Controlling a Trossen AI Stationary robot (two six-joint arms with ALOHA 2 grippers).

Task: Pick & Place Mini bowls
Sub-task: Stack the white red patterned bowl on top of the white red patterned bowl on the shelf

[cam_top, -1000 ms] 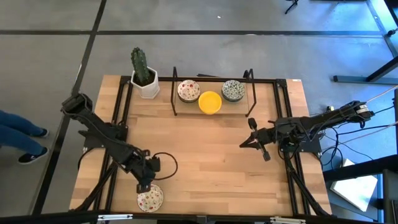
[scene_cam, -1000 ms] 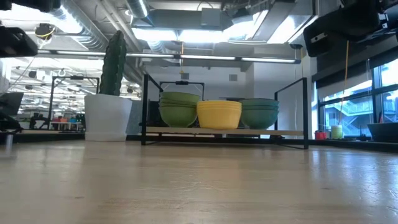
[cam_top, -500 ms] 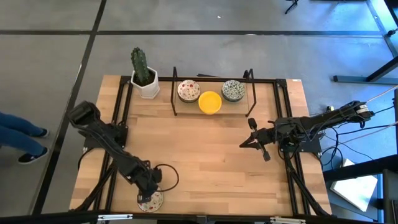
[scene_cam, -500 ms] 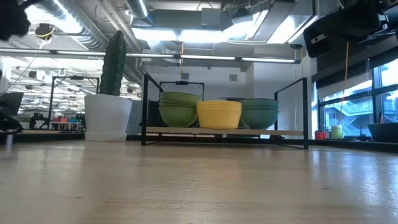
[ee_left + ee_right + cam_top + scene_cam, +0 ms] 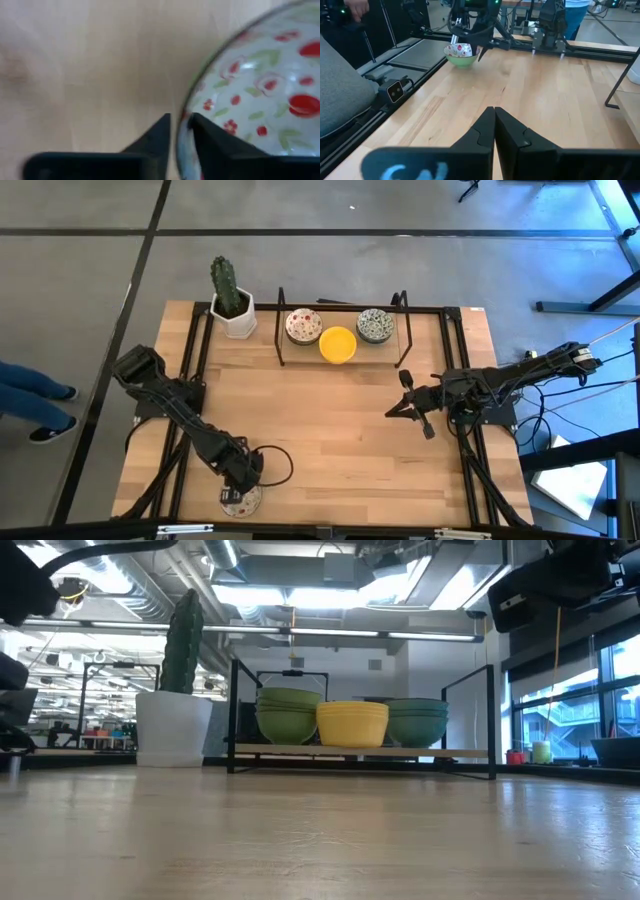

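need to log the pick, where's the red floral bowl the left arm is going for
In the high view the red floral bowl sits at the table's near-left edge, far from the rack, with the left hand on its rim; the left wrist view shows the rim between its fingers.

The table (image 5: 340,430) is pale wood with a smooth, satin grain, edged by matt black metal rails (image 5: 192,360). The floral bowl (image 5: 260,95) looks like glossy glazed ceramic — so do the yellow bowl (image 5: 352,724) and its neighbours — on a wooden shelf with a thin black metal frame (image 5: 360,752).
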